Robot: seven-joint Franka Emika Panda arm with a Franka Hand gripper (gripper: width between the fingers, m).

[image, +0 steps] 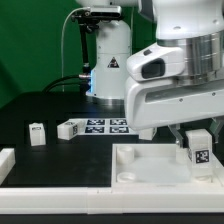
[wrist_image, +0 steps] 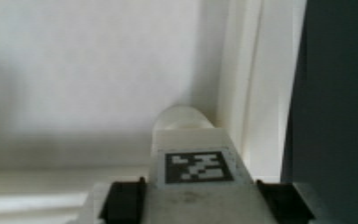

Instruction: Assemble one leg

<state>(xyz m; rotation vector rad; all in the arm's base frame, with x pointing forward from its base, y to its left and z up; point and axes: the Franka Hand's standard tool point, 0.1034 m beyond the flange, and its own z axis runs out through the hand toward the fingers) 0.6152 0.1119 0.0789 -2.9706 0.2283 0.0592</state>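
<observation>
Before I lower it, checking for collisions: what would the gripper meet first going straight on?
Likely the white board, right below; the leg clamped in the gripper would touch it first. Depth is unclear.

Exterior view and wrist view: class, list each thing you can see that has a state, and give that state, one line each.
gripper: shut on the held leg.
held leg: gripped between the fingers, tag outward, over the square board's corner; contact cannot be told.
left loose leg: free on the table, ungripped.
second loose leg: free, beside the marker board.
square board: lying flat.
marker board: lying flat.
</observation>
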